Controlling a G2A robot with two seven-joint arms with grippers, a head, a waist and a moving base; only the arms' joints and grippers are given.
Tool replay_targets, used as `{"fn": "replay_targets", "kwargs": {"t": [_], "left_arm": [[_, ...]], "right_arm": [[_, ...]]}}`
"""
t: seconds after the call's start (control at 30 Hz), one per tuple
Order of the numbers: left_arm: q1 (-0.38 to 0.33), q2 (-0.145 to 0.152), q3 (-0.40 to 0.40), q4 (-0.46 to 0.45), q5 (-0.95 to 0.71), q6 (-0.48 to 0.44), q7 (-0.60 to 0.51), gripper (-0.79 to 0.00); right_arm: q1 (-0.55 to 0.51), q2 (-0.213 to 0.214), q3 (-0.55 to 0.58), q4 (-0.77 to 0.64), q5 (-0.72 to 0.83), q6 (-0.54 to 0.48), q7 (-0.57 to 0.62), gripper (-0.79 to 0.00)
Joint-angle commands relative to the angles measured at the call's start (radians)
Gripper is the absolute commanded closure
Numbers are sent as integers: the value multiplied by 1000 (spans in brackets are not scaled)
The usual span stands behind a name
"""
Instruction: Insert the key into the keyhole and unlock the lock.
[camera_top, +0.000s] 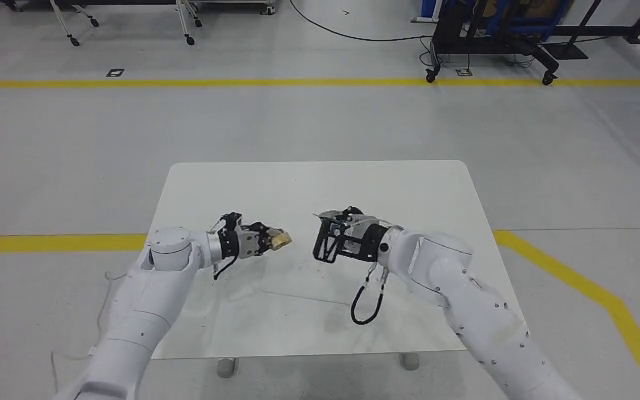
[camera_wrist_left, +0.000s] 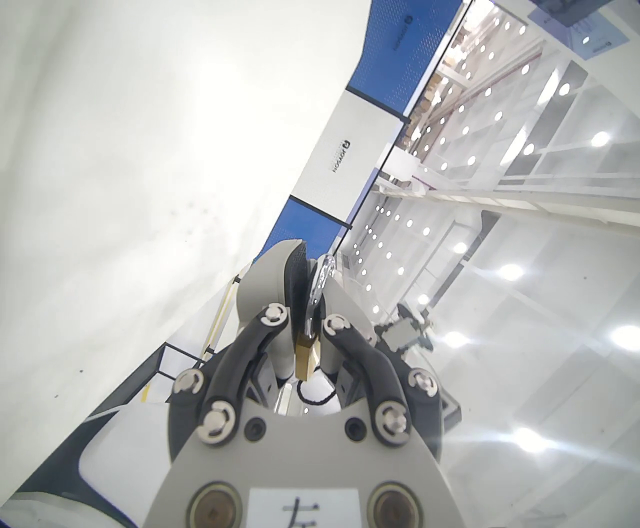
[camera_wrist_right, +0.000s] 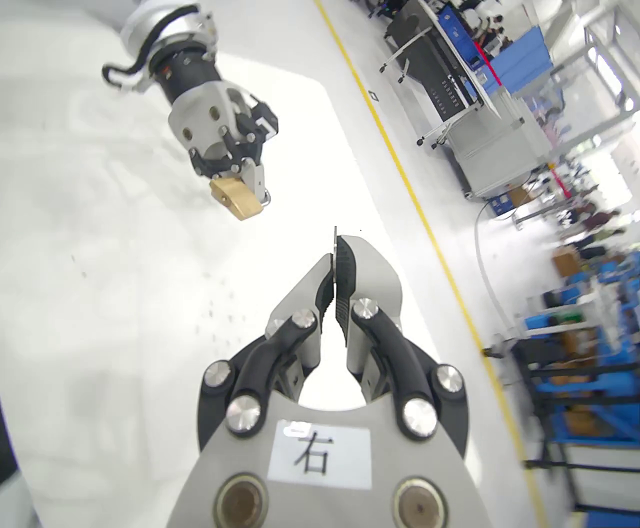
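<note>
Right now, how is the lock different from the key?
The lock is a chunky gold block; the key is a thin, flat sliver. The lock sticks well out of the left end effector; the key barely pokes out of the right end effector. Both are gripped over the table, not touching each other.

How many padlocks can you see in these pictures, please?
1. The brass padlock is clamped in the left gripper above the white table, apart from the right gripper; none seems hidden.
</note>
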Motion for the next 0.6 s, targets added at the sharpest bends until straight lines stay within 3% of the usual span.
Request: {"fn": "replay_targets", "kwargs": {"t": [0.0, 0.2, 0.57], "left_arm": [[20, -1, 5, -31, -5, 35, 39, 0], [34, -6, 10, -53, -53, 110, 100, 0], [12, -21, 40, -29, -146, 179, 119, 0]], "right_arm": [[20, 2, -47, -12, -135, -54, 12, 0], [76, -8, -161, 30, -267, -122, -8, 0], [143, -31, -246, 109, -306, -191, 7, 0]]}}
